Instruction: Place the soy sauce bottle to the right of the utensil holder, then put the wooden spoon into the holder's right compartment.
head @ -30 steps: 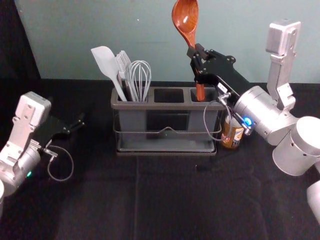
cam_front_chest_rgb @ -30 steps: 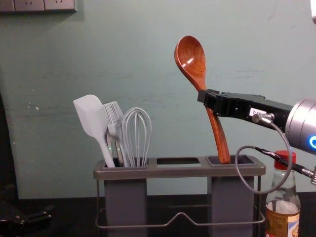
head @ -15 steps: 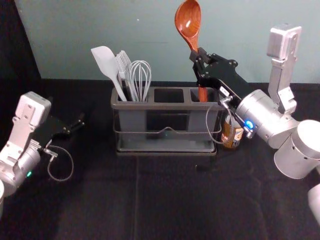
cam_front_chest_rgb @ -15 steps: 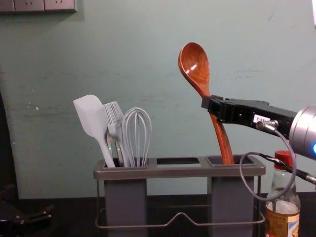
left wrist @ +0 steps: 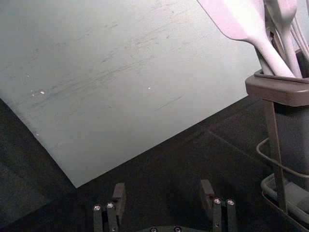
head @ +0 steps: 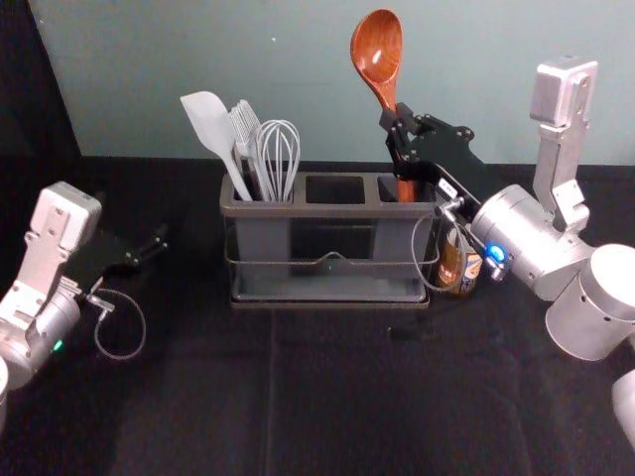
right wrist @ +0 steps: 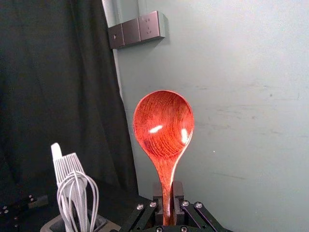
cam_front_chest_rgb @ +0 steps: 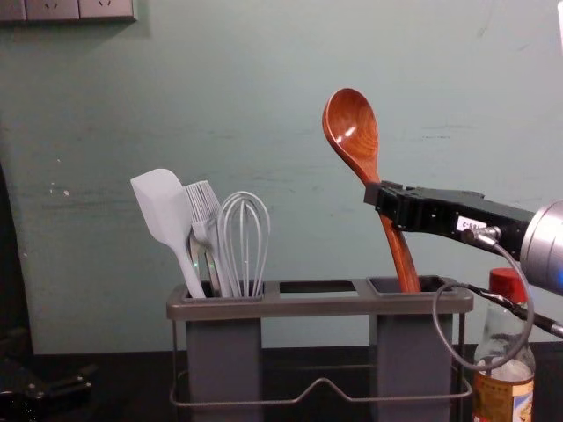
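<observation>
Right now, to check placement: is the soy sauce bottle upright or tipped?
Upright: the bottle stands with its red cap on top, label below.

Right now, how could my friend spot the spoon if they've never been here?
Find the grey holder. Above its right compartment, the right end effector holds the spoon, bowl up and handle down. It's shiny reddish-brown wood with a scooped bowl, unlike the white spatula and looped whisk in the left compartment.
</observation>
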Robot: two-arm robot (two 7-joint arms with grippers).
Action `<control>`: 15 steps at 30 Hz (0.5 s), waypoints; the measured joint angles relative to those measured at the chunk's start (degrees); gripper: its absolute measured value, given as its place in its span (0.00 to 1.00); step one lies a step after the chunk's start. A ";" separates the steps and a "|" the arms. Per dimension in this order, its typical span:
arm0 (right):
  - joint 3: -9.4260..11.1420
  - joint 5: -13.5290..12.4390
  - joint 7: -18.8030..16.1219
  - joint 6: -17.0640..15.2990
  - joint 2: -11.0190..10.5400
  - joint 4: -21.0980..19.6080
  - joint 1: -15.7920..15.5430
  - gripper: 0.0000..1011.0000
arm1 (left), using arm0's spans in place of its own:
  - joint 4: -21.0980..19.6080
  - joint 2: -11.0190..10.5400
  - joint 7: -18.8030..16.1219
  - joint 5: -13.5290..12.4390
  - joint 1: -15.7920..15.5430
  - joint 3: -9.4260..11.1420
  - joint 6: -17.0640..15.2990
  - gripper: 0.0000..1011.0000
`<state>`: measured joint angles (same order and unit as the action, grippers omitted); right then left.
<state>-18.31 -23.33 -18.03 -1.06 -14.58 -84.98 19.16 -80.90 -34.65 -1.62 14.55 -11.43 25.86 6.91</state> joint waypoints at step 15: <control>0.29 0.12 -0.43 0.08 -0.44 0.04 -1.02 0.13 | 0.00 0.00 0.00 0.00 0.00 0.00 0.00 0.99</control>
<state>-18.02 -23.21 -18.46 -0.98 -15.02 -84.94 18.14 -80.90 -34.65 -1.62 14.55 -11.44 25.86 6.90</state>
